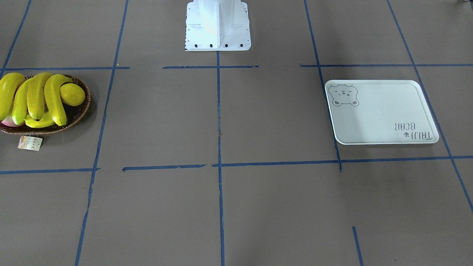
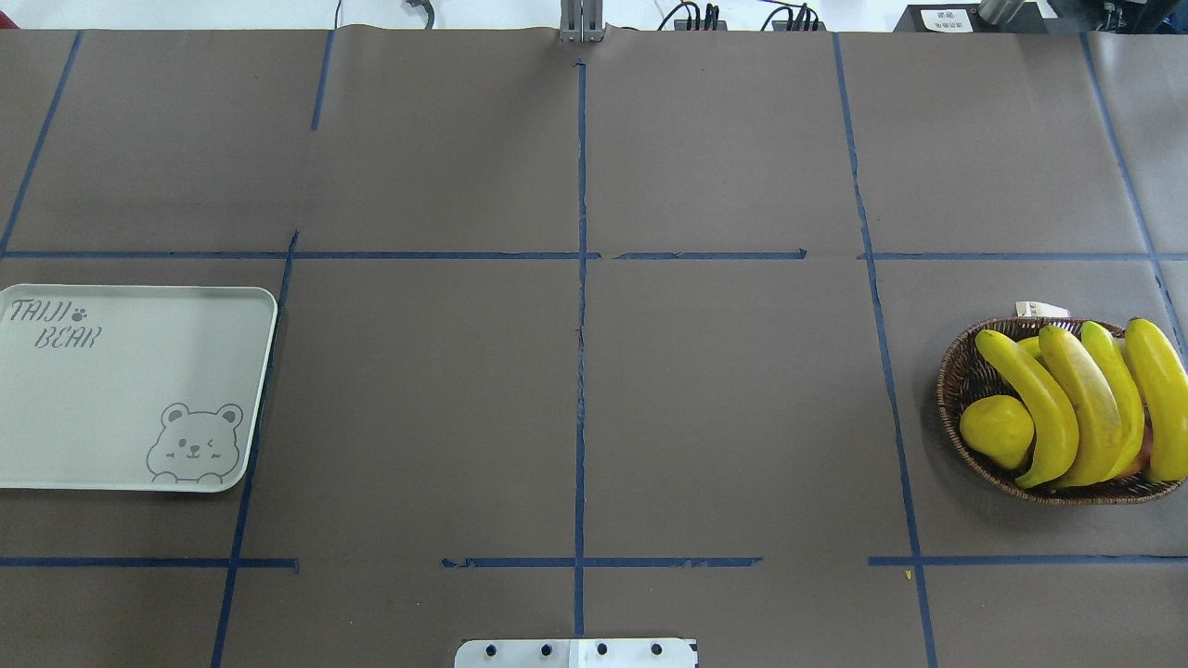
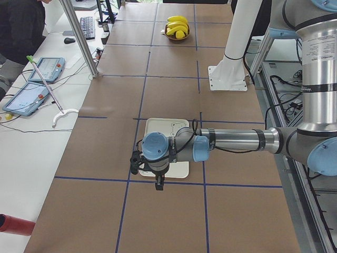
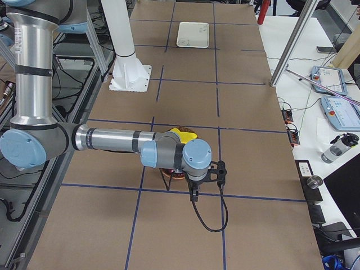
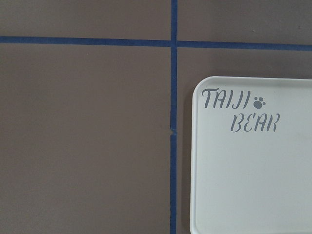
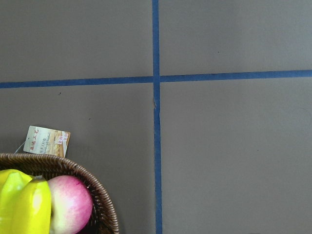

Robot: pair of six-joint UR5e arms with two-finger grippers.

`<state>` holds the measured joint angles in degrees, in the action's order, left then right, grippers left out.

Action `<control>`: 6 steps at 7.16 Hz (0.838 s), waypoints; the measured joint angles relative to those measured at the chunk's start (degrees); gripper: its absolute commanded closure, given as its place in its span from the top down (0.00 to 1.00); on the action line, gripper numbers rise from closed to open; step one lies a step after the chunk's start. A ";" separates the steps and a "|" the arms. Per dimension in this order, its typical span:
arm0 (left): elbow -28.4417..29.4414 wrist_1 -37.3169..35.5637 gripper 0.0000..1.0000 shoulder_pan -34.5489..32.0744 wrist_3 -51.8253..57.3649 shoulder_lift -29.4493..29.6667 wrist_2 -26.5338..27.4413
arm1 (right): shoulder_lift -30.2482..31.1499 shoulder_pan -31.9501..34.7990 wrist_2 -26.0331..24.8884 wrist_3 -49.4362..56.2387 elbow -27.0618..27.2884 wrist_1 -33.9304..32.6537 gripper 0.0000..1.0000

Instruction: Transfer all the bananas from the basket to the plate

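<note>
The left gripper (image 3: 159, 184) hangs above the edge of the pale grey-white rectangular bear-printed plate (image 2: 102, 399), the right gripper (image 4: 194, 194) by the oval dark brown wicker basket (image 2: 956, 390). Whether their fingers are apart or together cannot be told. 4 long glossy yellow bananas (image 2: 1081, 404) lie in the basket, well apart from the plate.
</note>
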<state>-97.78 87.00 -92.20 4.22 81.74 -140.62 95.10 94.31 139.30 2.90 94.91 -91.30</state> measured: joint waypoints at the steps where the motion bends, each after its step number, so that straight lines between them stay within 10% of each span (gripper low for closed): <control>1: 0.03 0.01 1.00 0.00 0.00 0.01 0.00 | -0.07 0.00 -0.01 -0.04 0.00 0.02 1.00; 6: 0.29 0.01 1.00 0.00 0.00 0.08 0.00 | -0.16 0.00 0.00 -0.18 -0.60 -0.11 1.00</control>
<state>-97.49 87.01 -92.20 4.22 81.82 -140.62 94.94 94.30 139.31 2.72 94.31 -91.40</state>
